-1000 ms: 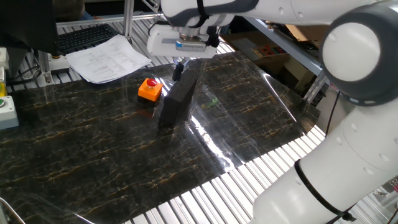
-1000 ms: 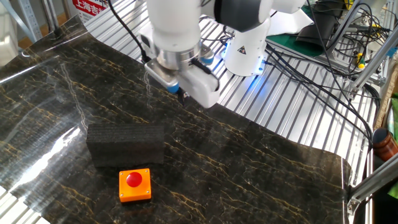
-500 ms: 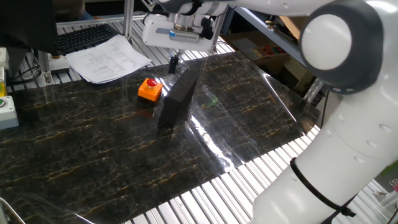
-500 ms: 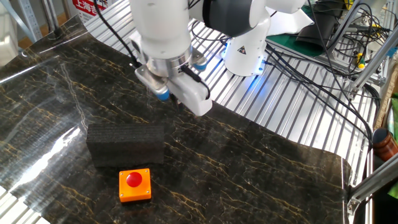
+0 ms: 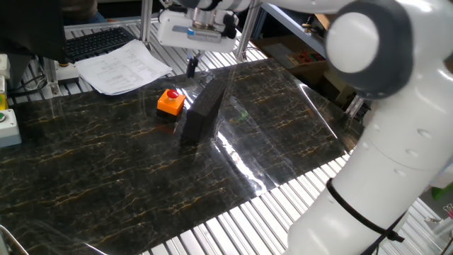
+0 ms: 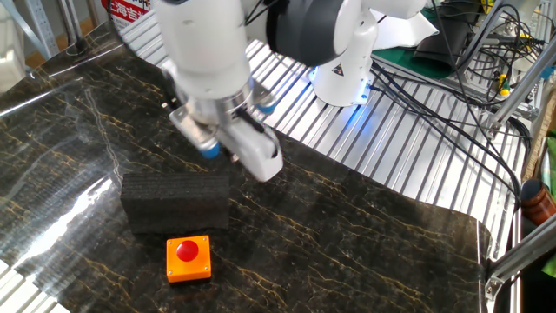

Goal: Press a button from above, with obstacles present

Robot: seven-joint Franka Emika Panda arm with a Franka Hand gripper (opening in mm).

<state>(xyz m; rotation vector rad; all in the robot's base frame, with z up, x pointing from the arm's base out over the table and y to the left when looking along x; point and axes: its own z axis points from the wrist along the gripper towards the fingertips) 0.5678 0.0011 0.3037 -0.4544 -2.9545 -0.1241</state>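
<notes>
The red button sits on a small orange box on the dark marbled mat; it also shows in the other fixed view. The dark slab stands on edge right beside the box, and in the other fixed view the slab lies between the box and the arm. My gripper hangs above the mat, high up near the slab's near end and up and to the right of the button. Its fingers show as one narrow dark stub with no gap. In the other fixed view the hand hovers just above the slab's upper right corner.
A grey box with a green button stands at the left edge. Papers and a keyboard lie behind the mat. The robot base and cables stand on the slatted metal table.
My gripper has moved steadily toward the button's side, from past the slab to high up near the slab's near end. The button, box and slab have not moved.
</notes>
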